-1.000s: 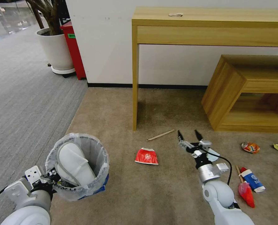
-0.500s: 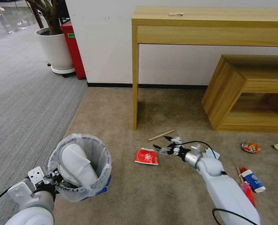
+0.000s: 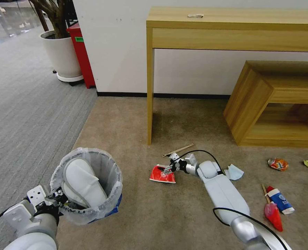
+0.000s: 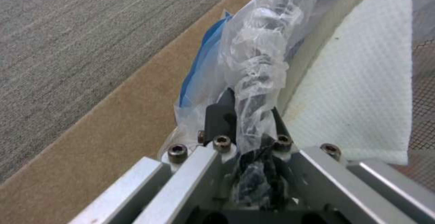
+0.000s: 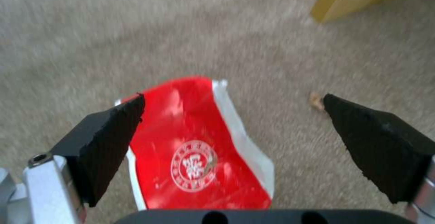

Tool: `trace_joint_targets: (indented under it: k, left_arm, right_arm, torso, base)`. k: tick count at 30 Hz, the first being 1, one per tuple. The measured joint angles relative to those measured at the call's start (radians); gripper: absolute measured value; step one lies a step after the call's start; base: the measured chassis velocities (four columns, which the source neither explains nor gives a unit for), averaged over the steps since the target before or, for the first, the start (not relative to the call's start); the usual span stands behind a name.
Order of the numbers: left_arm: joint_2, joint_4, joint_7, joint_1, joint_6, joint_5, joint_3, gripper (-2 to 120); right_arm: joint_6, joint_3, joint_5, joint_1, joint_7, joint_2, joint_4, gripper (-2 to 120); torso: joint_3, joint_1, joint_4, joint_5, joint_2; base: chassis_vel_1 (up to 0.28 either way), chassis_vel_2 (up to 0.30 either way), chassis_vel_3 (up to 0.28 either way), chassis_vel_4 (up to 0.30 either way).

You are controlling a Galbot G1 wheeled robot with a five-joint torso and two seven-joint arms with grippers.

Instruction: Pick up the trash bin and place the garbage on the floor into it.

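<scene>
So the flattened red cup [image 3: 162, 174] lies flat on the tan carpet [image 3: 126, 125], right under the right gripper [image 3: 167, 169], whose fingers are spread wide. In the right wrist view the cup's long axis runs along the gripper's reach, across the line between the pads, with one pad [image 5: 108, 139] over its edge and the other off to the side. The left gripper [image 3: 55, 202] is clamped on the bin [image 3: 88, 187] rim, bin held to the cup's left, a slipper [image 3: 81, 184] inside.
</scene>
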Motion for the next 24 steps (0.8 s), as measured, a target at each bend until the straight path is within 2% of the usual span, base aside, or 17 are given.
trace_joint_targets:
  k: [7,10,12,13,15,18,22,24]
  left_arm:
    - [-0.001,0.016,0.0,-0.014,-0.001,-0.002,0.007,1]
    - [0.003,0.028,0.0,-0.025,-0.001,-0.008,0.007,1]
    - [0.003,0.03,0.0,-0.027,-0.001,-0.009,0.007,1]
    - [0.005,0.039,0.0,-0.031,-0.002,-0.011,0.007,1]
    - [0.006,0.042,0.0,-0.033,-0.002,-0.011,0.008,1]
    - [0.01,0.05,0.001,-0.039,-0.003,-0.012,0.009,1]
    - [0.014,0.051,0.002,-0.039,-0.003,-0.013,0.009,1]
    - [0.016,0.052,0.003,-0.039,-0.003,-0.014,0.009,1]
  right_arm:
    - [-0.02,0.011,-0.044,0.025,0.047,0.029,-0.099,96]
    - [-0.038,0.008,-0.044,0.031,0.085,0.035,-0.132,78]
    - [-0.039,0.008,-0.044,0.031,0.088,0.036,-0.135,78]
    - [-0.04,0.007,-0.04,0.033,0.105,0.039,-0.144,69]
    - [-0.04,0.007,-0.039,0.033,0.109,0.04,-0.144,67]
    - [-0.041,0.003,-0.032,0.03,0.116,0.037,-0.14,50]
    - [-0.041,0.0,-0.027,0.024,0.117,0.029,-0.13,40]
    - [-0.041,-0.004,-0.021,0.014,0.116,0.019,-0.114,30]
  torso:
    - [0.0,0.0,0.0,0.0001,0.0]
    - [0.0,0.0,0.0,0.0,0.0]
    - [0.0,0.0,0.0,0.0001,0.0]
    - [0.0,0.0,0.0,0.0001,0.0]
    - [0.0,0.0,0.0001,0.0001,0.0]
    - [0.0,0.0,0.0001,0.0002,0.0]
    - [0.0,0.0,0.0001,0.0001,0.0]
    - [0.0,0.0,0.0001,0.0002,0.0]
  base:
    - [0.0,0.0,0.0,0.0]
    - [0.0,0.0,0.0,0.0]
    - [0.0,0.0,0.0,0.0]
    - [0.0,0.0,0.0,0.0]
    - [0.0,0.0,0.0,0.0]
    - [0.0,0.0,0.0,0.0]
    - [0.0,0.0,0.0,0.0]
    - [0.0,0.0,0.0,0.0]
